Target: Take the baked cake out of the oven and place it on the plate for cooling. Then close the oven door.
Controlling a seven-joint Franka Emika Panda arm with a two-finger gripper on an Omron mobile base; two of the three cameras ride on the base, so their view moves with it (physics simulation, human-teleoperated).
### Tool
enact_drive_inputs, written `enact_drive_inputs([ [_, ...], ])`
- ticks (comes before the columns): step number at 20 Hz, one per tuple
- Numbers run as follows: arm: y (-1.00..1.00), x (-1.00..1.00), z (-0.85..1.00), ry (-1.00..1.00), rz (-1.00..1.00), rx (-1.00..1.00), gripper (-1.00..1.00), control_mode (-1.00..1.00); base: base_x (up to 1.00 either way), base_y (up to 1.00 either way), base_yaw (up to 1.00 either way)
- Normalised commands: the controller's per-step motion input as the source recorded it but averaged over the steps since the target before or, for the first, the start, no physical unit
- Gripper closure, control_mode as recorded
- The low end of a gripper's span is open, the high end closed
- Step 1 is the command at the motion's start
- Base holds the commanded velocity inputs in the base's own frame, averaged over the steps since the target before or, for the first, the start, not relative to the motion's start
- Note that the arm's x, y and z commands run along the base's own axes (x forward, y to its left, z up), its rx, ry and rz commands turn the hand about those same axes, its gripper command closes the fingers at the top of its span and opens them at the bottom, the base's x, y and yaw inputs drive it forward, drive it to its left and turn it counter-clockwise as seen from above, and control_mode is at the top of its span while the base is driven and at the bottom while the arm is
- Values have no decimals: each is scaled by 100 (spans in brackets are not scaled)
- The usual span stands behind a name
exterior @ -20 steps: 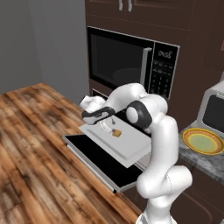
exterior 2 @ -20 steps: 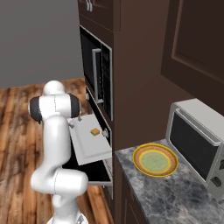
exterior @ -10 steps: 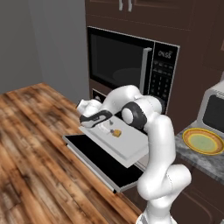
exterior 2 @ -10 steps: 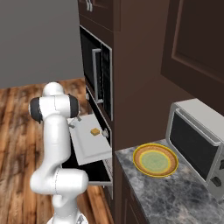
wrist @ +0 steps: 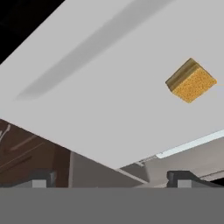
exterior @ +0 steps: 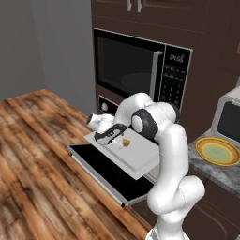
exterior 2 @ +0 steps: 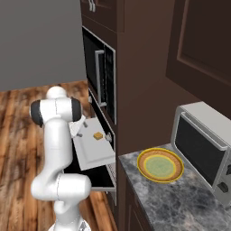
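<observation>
The baked cake (exterior: 125,142) (exterior 2: 97,135) (wrist: 191,81), a small golden-brown block, lies on a pale grey tray (exterior: 138,157) (exterior 2: 92,149) (wrist: 100,87) pulled out of the oven (exterior: 105,106). The oven door (exterior: 101,166) (exterior 2: 88,173) hangs dropped open below the tray. My gripper (exterior: 110,135) (wrist: 111,179) hovers open over the tray's left part, just left of the cake, with nothing between its fingers. The plate (exterior: 218,151) (exterior 2: 160,164), orange-rimmed, sits bare on the stone counter to the right.
A black microwave (exterior: 136,65) is built in above the oven. A small grey countertop oven (exterior: 229,117) (exterior 2: 203,151) stands behind the plate on the grey counter (exterior 2: 176,203). Wooden floor (exterior: 37,154) stretches to the left.
The hand has sunk a little toward the tray beside the cake. Its jaws stay open, and the cake and tray have not moved.
</observation>
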Motion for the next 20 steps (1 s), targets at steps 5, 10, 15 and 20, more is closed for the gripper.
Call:
enact_drive_inputs([
  [5,-1,34,-21,0,4,1,-100,-100,0,0,0],
  [10,0,40,-21,0,3,1,-100,-100,0,0,0],
  [15,0,27,-25,0,1,0,-100,-100,0,0,0],
  [20,-2,32,-30,3,1,0,-100,-100,0,0,0],
])
